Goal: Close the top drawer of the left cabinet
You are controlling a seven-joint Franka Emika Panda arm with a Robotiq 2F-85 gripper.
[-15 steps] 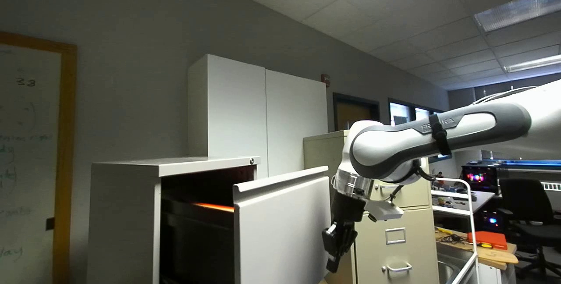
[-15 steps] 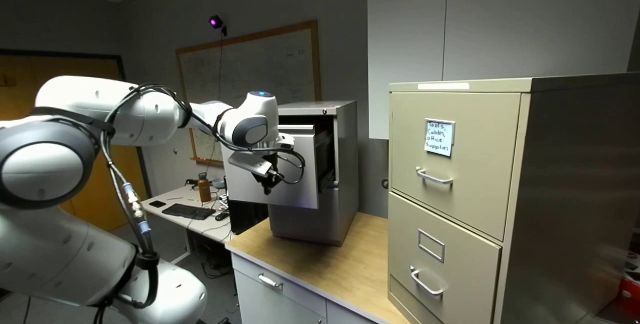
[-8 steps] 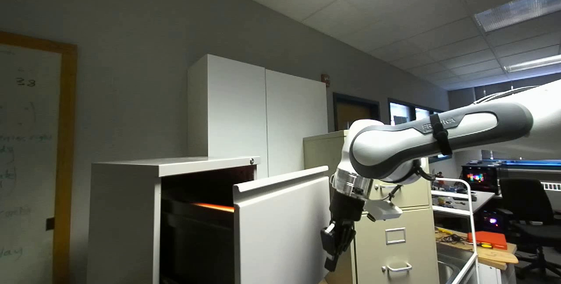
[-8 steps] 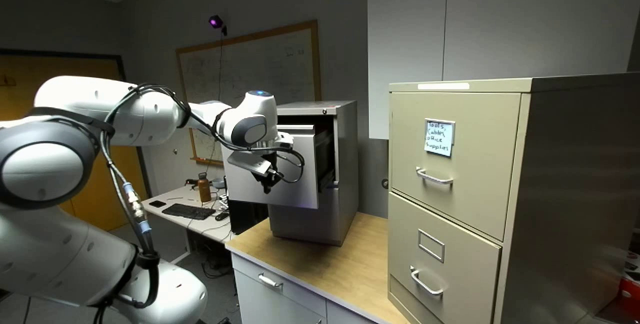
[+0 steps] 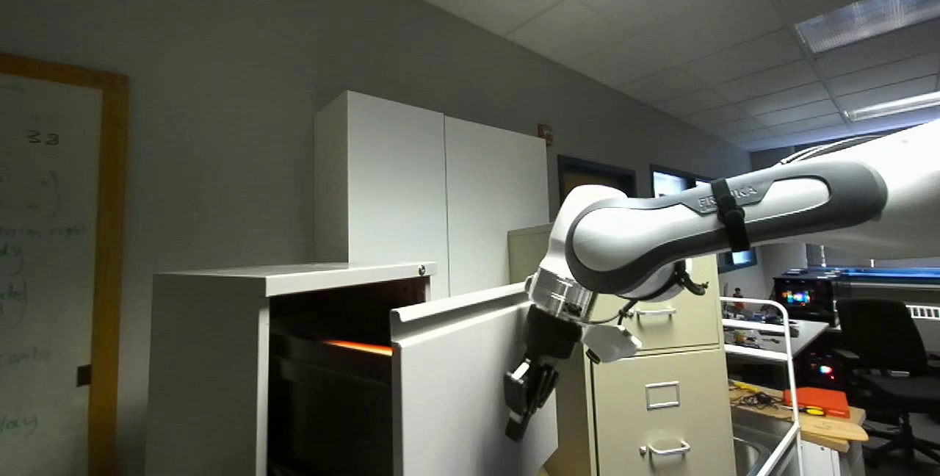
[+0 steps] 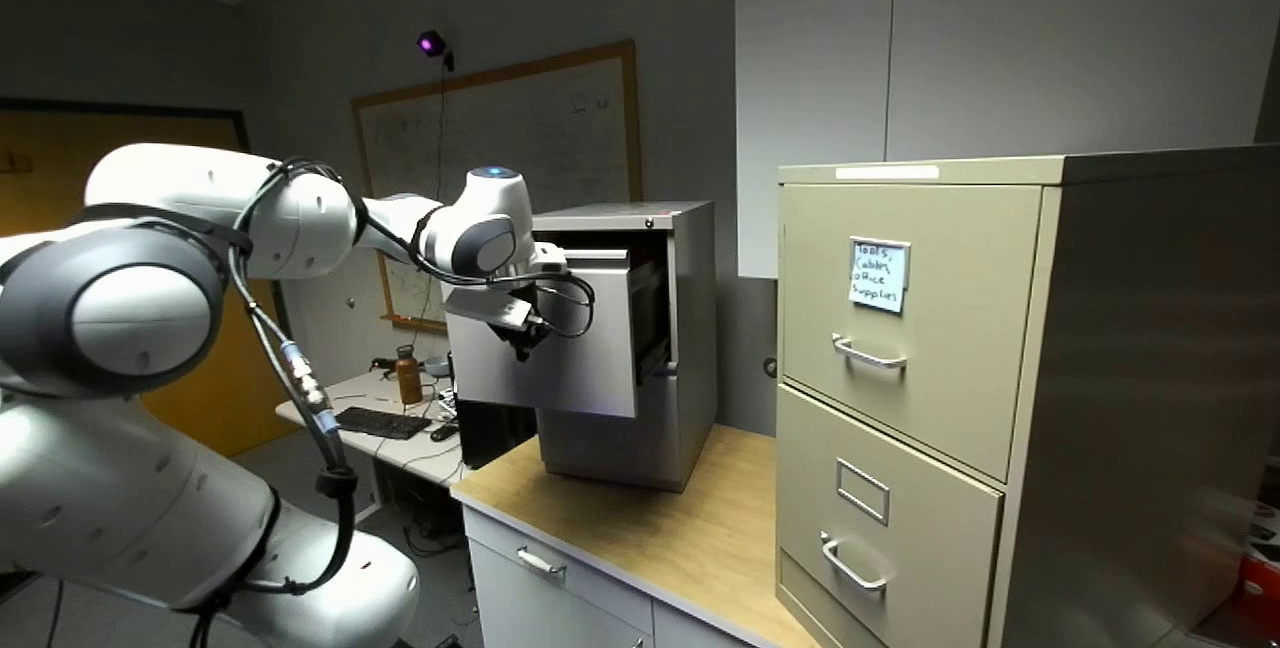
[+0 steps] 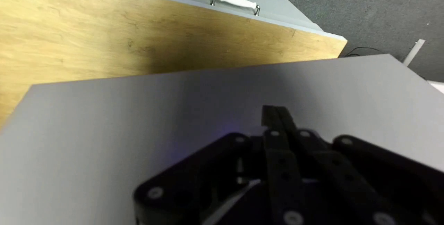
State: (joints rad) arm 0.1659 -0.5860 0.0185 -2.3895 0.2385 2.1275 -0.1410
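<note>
The top drawer (image 5: 459, 395) is pulled out of the left cabinet (image 5: 205, 366), with its dark inside and an orange glow showing in an exterior view. The drawer front (image 6: 590, 373) and the cabinet (image 6: 695, 328) also show in an exterior view. My gripper (image 5: 516, 430) points down in front of the drawer front, over its outer half. It also shows in an exterior view (image 6: 522, 354). In the wrist view the gripper (image 7: 278, 113) has its fingertips together with nothing between them, over the grey drawer front (image 7: 121, 121). I cannot tell whether they touch it.
A beige filing cabinet (image 6: 900, 408) stands beside the left cabinet on the same side as the arm. A wooden counter (image 6: 640, 528) lies below. A tall white cupboard (image 5: 396, 189) is behind. A white rack (image 5: 789, 358) stands farther off.
My arm and gripper have moved across the drawer front, to the left in one exterior view and slightly up in both, mostly in the last half second. The drawer has not visibly moved.
</note>
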